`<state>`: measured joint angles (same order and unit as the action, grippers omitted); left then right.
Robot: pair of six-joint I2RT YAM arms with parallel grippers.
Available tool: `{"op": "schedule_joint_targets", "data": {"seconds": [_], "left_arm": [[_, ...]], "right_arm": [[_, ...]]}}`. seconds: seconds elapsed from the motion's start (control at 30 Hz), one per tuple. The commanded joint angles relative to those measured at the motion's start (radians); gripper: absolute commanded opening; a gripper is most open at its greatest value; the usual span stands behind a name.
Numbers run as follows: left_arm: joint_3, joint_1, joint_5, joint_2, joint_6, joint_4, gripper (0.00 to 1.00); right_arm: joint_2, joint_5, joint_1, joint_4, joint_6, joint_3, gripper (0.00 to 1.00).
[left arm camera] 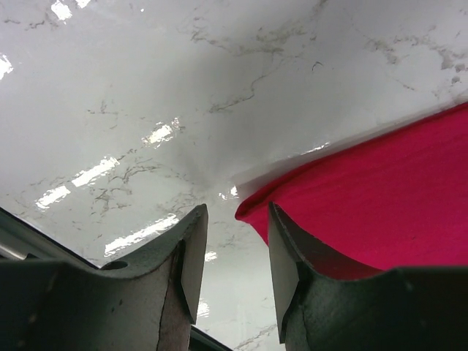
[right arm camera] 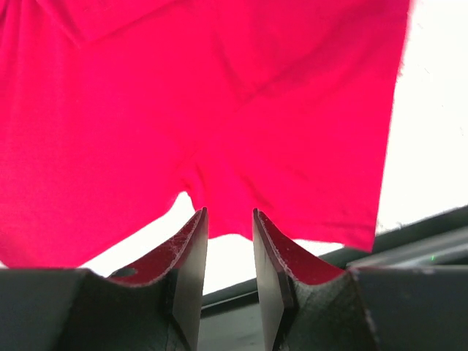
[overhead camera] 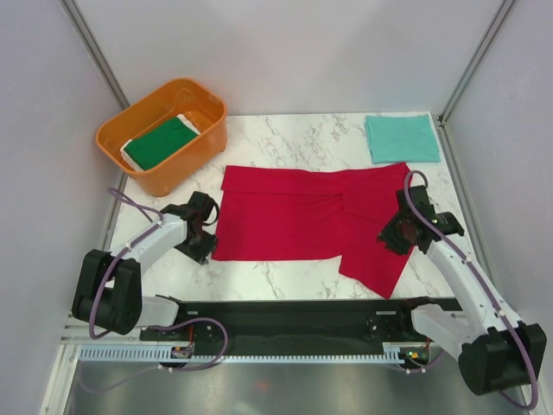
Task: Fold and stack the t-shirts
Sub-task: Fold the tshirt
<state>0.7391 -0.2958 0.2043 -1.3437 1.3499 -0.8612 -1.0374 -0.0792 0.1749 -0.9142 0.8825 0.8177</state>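
The bright red t-shirt (overhead camera: pixel 302 220) lies spread across the middle of the marble table, with a sleeve flap reaching toward the near right. The teal t-shirt (overhead camera: pixel 401 138) lies folded at the back right corner. The dark green t-shirt (overhead camera: pixel 160 143) with a white edge lies folded in the orange tub. My left gripper (overhead camera: pixel 206 229) is open beside the red shirt's left edge. In the left wrist view (left arm camera: pixel 235 230) the shirt's corner (left arm camera: pixel 365 197) sits just ahead of the right finger. My right gripper (overhead camera: pixel 399 233) is open and empty above the shirt's right side (right arm camera: pixel 219 110), jaws (right arm camera: pixel 229 238) a little apart.
The orange plastic tub (overhead camera: pixel 194 95) stands at the back left. White walls enclose the table on three sides. A black rail (overhead camera: pixel 302 316) runs along the near edge between the arm bases. Bare marble (overhead camera: pixel 285 134) shows behind the red shirt.
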Motion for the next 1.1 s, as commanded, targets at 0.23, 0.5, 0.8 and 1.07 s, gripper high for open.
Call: {"op": "schedule_joint_targets", "data": {"seconds": [0.23,0.5,0.8,1.07], "left_arm": [[-0.059,-0.003,-0.058,-0.026,0.029,0.142,0.42],[-0.089,-0.003,-0.074,-0.014,-0.003,0.215,0.11],[-0.103,-0.003,-0.074,0.044,0.000,0.223,0.02],[-0.096,-0.003,-0.086,0.055,0.032,0.220,0.02]], "right_arm": [[0.014,-0.036,0.028,-0.127,0.179,-0.104,0.40],[-0.098,-0.125,0.026,-0.166,0.394,-0.092,0.45],[-0.104,-0.197,-0.044,-0.227,0.447,-0.097,0.46],[0.059,-0.211,-0.055,-0.304,0.454,-0.157,0.44]]}}
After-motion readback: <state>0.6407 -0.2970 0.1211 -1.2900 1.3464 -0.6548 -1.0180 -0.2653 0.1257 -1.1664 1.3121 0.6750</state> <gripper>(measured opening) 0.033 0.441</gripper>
